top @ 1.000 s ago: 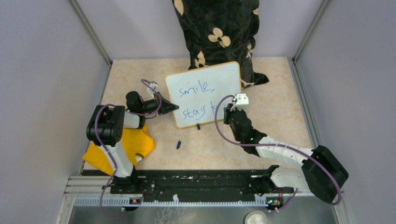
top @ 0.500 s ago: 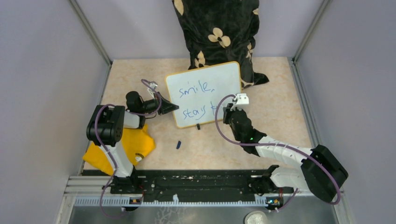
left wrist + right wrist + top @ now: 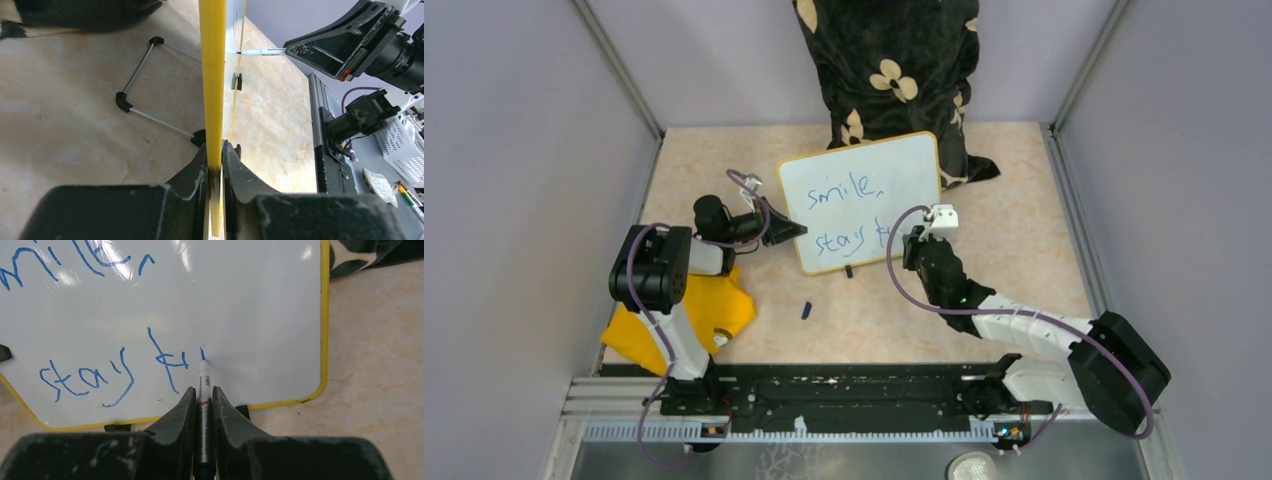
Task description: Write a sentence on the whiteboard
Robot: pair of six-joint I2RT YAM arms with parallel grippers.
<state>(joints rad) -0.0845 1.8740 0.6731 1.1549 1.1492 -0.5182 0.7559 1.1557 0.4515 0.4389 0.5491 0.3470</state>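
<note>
The second line is mid-word: the right gripper (image 3: pixel 202 391), clamped on a marker (image 3: pixel 204 377), presses its tip to the whiteboard (image 3: pixel 260 300) propped mid-table, just after "stay ki" of the sentence (image 3: pixel 162 360). The left gripper (image 3: pixel 214 150) pinches the board's yellow edge. The next move calls for short, light strokes rightward.

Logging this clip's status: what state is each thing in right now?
whiteboard: propped upright, edge clamped by left gripper.
sentence: unfinished, reads "smile, stay ki".
marker: uncapped, tip on the whiteboard.
left gripper: shut on the whiteboard.
right gripper: shut on the marker.
yellow cloth: crumpled on the table.
</note>
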